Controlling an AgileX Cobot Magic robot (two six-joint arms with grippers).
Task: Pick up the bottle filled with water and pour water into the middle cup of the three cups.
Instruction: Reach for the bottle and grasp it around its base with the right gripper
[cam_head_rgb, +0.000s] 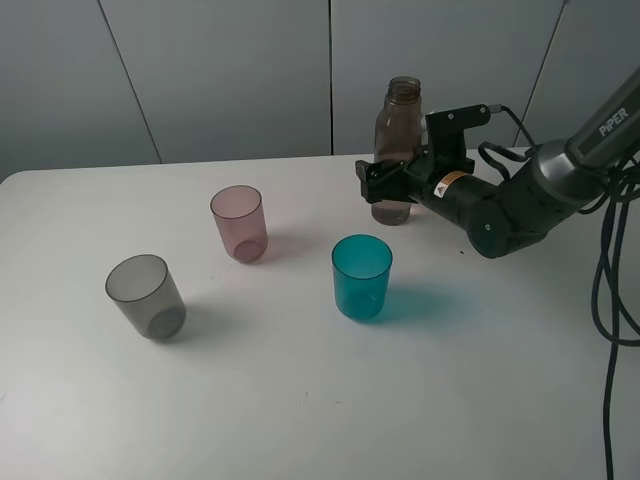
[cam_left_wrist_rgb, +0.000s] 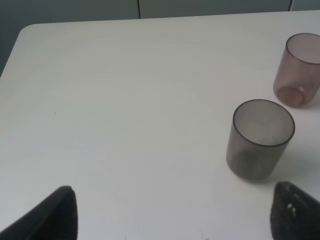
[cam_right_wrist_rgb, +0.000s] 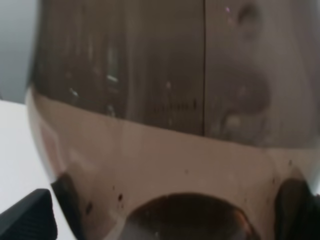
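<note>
The smoky-brown bottle (cam_head_rgb: 400, 130) stands upright and uncapped at the back right of the white table (cam_head_rgb: 300, 400). My right gripper (cam_head_rgb: 386, 182) is around its lower half, with an open jaw on each side. In the right wrist view the bottle (cam_right_wrist_rgb: 165, 100) fills the frame between the fingers (cam_right_wrist_rgb: 27, 217). The pink middle cup (cam_head_rgb: 239, 223) stands left of the bottle. The grey cup (cam_head_rgb: 146, 296) is front left and the teal cup (cam_head_rgb: 361, 276) is front right. My left gripper (cam_left_wrist_rgb: 175, 202) is open and empty, near the grey cup (cam_left_wrist_rgb: 261, 138), with the pink cup (cam_left_wrist_rgb: 298, 69) beyond it.
The right arm (cam_head_rgb: 510, 205) and its black cables (cam_head_rgb: 610, 290) take up the table's right side. A grey panelled wall (cam_head_rgb: 230, 70) stands behind the table's back edge. The left arm is out of the exterior view.
</note>
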